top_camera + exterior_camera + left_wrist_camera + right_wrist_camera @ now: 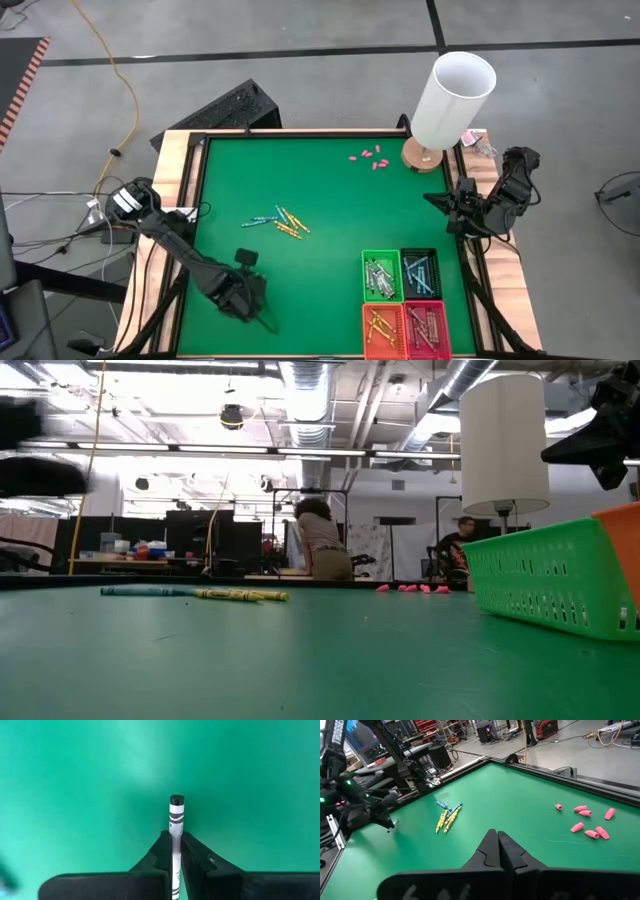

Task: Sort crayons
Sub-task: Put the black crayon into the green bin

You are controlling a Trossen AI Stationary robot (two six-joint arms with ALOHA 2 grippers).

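Left pincer (175, 851), lower left overhead, clamps a white crayon (176, 820), seen only in its wrist view; right pincer (497, 851) closed, empty.

The table (300, 190) has a green top inside a dark frame, with pale wood along its edges. Near the middle, toward the left arm's side, a small loose cluster of crayons (277, 221) lies flat on the green, light blue and yellow-orange ones mixed together. At the far edge a handful of small pink pieces (369, 157) is scattered, close to a white lamp (450, 100) standing on a round wooden base at the far right corner. Four baskets (405, 303) sit together at the near right: green, black, orange and red, each holding crayons.
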